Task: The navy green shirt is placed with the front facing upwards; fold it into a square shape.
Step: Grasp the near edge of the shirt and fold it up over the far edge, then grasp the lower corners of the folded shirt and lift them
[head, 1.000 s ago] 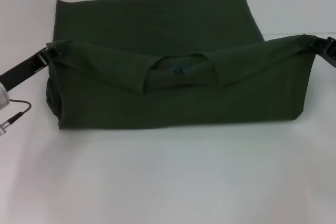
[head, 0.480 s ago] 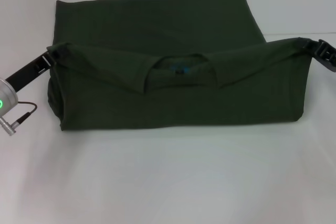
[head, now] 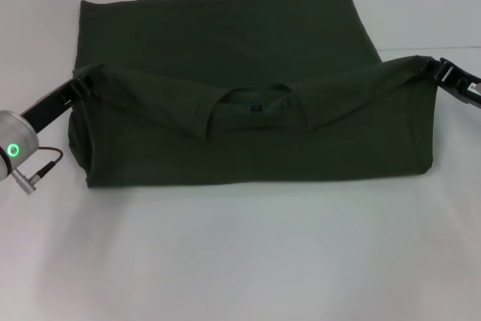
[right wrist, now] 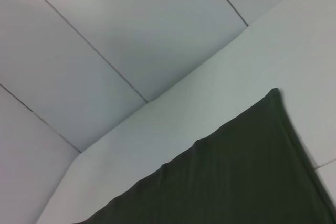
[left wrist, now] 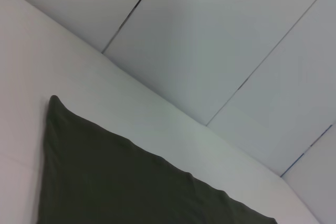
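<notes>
White bench [head: 240, 261]: your left tool [head: 89, 80] and right tool [head: 434, 68] pinch navy green shirt [head: 248, 133] shoulders; lengthwise fold mid-way, cross-folds left.

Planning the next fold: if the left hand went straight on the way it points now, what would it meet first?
The left hand points inward across the navy green shirt, whose shoulder edge it grips. It would probably meet more shirt first, though depth is unclear.

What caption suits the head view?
Left gripper and right gripper hold the navy green shirt mid-fold over the table.
</notes>
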Available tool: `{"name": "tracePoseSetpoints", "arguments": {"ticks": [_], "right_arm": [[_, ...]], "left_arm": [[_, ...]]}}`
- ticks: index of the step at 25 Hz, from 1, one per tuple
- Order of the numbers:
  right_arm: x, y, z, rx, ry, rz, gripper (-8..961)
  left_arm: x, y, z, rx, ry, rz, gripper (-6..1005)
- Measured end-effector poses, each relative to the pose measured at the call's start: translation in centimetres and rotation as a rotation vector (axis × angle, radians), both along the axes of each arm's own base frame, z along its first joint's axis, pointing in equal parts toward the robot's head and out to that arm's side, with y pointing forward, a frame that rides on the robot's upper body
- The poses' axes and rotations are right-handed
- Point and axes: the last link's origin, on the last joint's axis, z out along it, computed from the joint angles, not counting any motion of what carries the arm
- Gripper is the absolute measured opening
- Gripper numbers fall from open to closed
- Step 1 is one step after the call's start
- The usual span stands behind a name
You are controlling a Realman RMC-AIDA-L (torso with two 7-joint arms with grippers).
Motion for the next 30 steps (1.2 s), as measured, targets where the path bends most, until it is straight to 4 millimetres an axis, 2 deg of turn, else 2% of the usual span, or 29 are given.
{"name": "tracePoseSetpoints", "arguments": {"ticks": [12,20,25,30], "right_arm": [[-0.12,0.36,-0.11,0.018,-0.017,-0.006,44],[-0.34,0.69,-0.56,0.025,-0.034,-0.004,136],[-0.33,0.70,-0.72,0.040,-0.032,-0.003,194],[-0.09,0.71,-0.63,0.047,-0.035,-0.016,394]], "left_arm": [[0.30,0.15,-0.62,0.053,0.028,-0.009,31],[0.55,0.30,-0.76,0.094,0.044,-0.019,39],[-0.04,0.42,-0.45,0.137,0.022,0.033,259],[-0.40,0.23,-0.35,0.146,0.020,0.047,464]]}}
